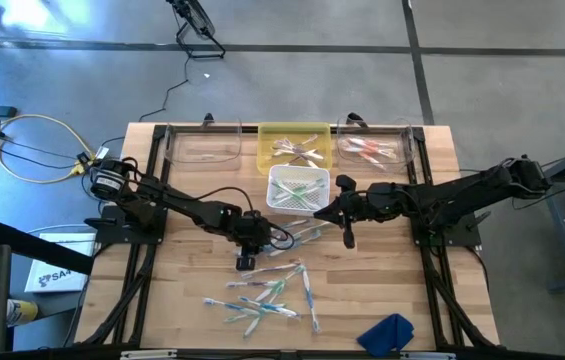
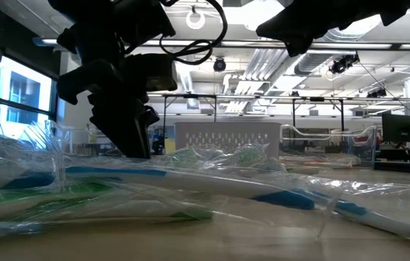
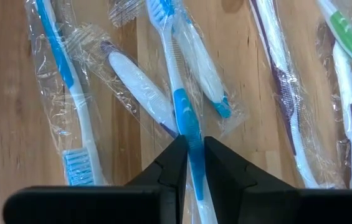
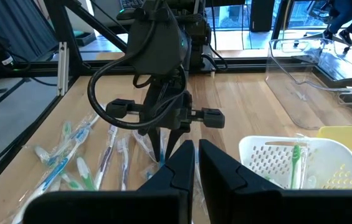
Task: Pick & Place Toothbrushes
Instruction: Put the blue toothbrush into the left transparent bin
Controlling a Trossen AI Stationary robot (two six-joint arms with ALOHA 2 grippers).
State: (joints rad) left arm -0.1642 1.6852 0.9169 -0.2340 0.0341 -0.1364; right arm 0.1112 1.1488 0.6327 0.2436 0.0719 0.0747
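Overhead, my left gripper sits low at mid-table over the far part of the loose toothbrushes, far closer to them than my right gripper, which waits beside the white basket.

At table height, wrapped brushes lie flat in crinkled film under my dark left fingers.

Past my left wrist, my fingertips straddle a blue-and-white toothbrush at its blue grip; its long axis runs straight away from me, bristles at the far end.

Past my right wrist, those fingers are pressed together, empty.
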